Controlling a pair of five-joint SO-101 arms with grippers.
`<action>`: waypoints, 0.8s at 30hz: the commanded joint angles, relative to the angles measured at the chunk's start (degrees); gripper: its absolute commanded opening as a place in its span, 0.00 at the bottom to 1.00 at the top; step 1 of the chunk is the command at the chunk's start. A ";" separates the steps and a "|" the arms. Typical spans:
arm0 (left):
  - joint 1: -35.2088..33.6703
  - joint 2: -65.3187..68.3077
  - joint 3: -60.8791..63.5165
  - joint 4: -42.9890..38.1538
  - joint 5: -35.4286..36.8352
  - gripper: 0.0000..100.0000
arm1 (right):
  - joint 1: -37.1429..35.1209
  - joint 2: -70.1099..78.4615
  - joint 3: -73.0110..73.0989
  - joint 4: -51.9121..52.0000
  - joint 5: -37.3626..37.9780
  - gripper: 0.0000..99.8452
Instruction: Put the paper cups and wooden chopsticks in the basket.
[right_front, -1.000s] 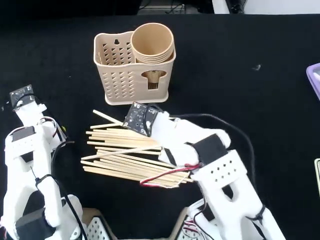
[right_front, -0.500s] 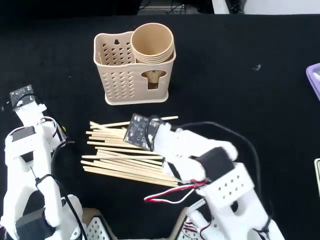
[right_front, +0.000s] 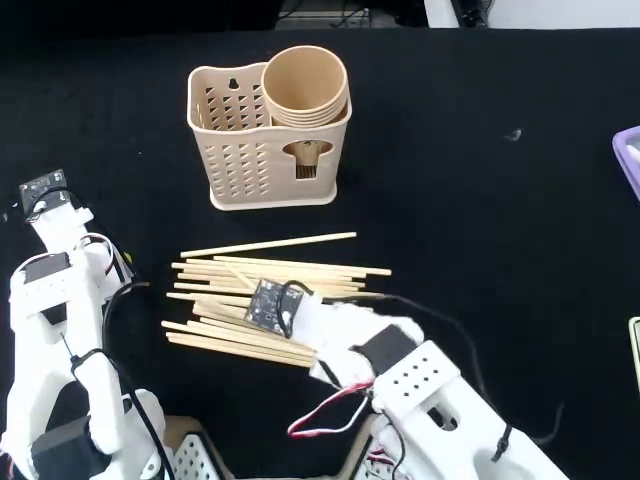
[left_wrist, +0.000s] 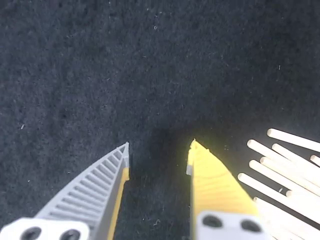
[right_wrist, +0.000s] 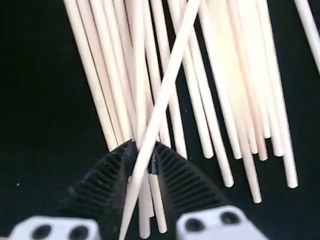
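A beige basket (right_front: 240, 165) stands at the back of the black table, with stacked paper cups (right_front: 305, 88) in its right compartment. Wooden chopsticks (right_front: 300, 268) lie in a loose pile in front of it. My right gripper (right_wrist: 143, 148) is low over the pile's near side (right_front: 266, 304), shut on one slanting chopstick (right_wrist: 170, 82) that crosses the others (right_wrist: 225, 75). My left gripper (left_wrist: 159, 147) hangs open above bare cloth, nothing between its fingers, with chopstick ends (left_wrist: 285, 165) just beside it. The left arm (right_front: 60, 300) stands left of the pile.
A purple object (right_front: 630, 160) sits at the table's right edge. Both arm bases crowd the near edge. Black cloth lies open to the right of the basket and the pile.
The right arm has moved down onto the pile. Chopsticks it covered now show, and one long stick lies apart at the far side.
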 joint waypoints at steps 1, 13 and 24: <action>-0.22 -0.26 -0.22 -1.05 0.70 0.19 | -0.70 -1.10 -1.01 0.26 -0.44 0.14; -0.22 -0.18 -0.22 -1.14 0.70 0.19 | -8.44 -1.01 -2.77 2.46 -0.44 0.18; -0.22 -0.18 -0.22 -1.14 0.70 0.19 | -8.62 -1.01 3.12 -2.73 0.00 0.18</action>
